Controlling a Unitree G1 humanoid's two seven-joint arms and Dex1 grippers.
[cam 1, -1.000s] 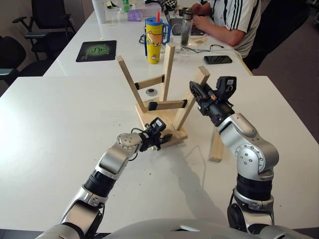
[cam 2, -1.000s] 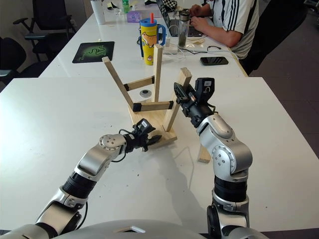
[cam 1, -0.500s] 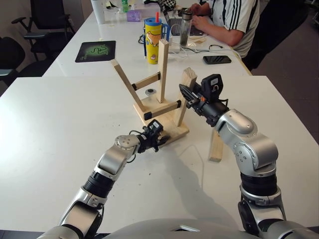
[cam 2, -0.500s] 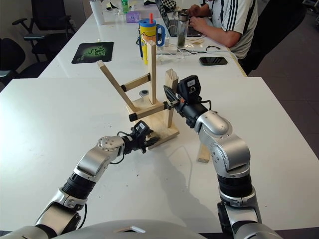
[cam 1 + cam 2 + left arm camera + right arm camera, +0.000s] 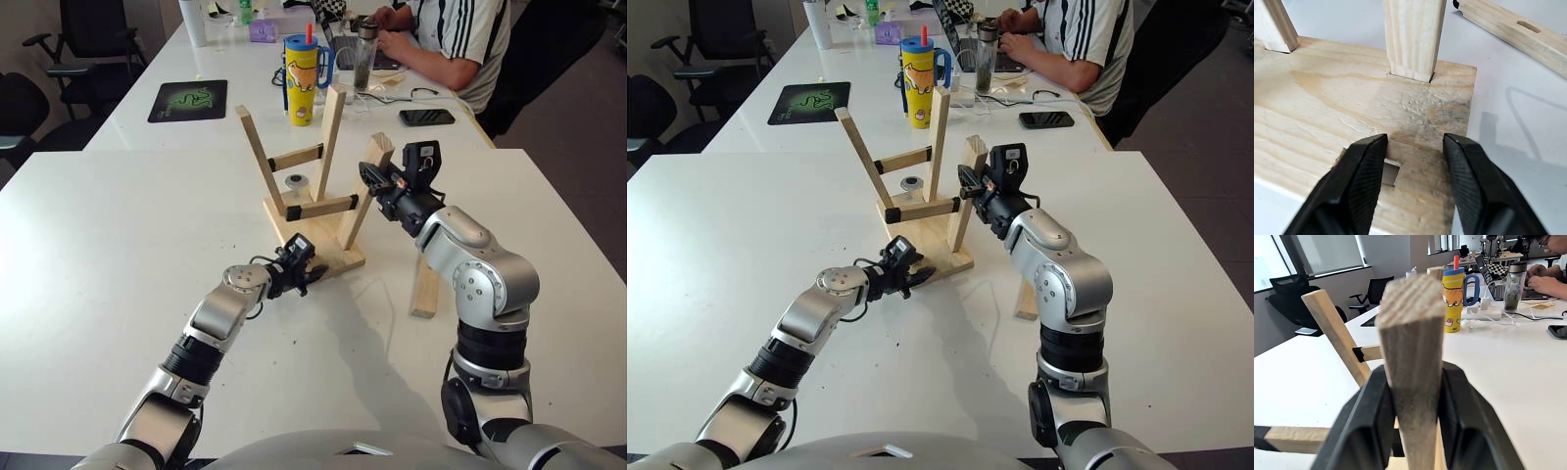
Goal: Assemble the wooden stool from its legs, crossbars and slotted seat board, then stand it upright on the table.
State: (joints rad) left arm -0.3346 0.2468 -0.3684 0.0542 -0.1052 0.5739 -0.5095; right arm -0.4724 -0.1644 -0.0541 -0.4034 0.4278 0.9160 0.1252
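r gripper [image 5: 372,177] clamps top end of one leg [image 5: 358,211]; l gripper [image 5: 306,276] open, astride seat board [image 5: 338,258] corner by empty slot [image 5: 1391,172].

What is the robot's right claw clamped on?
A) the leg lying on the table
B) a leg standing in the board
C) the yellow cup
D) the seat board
B: the right claw is shut around a leg that stands in the seat board.

The pale wooden stool [image 5: 312,201] is sitting upside down mid-worktop, with its seat board [image 5: 328,257] underneath. Three legs are pointing up and leaning, two joined by a black-ended crossbar, the third holding another with one end free. A fourth leg [image 5: 425,286] is lying loose at the stool's 4 o'clock.
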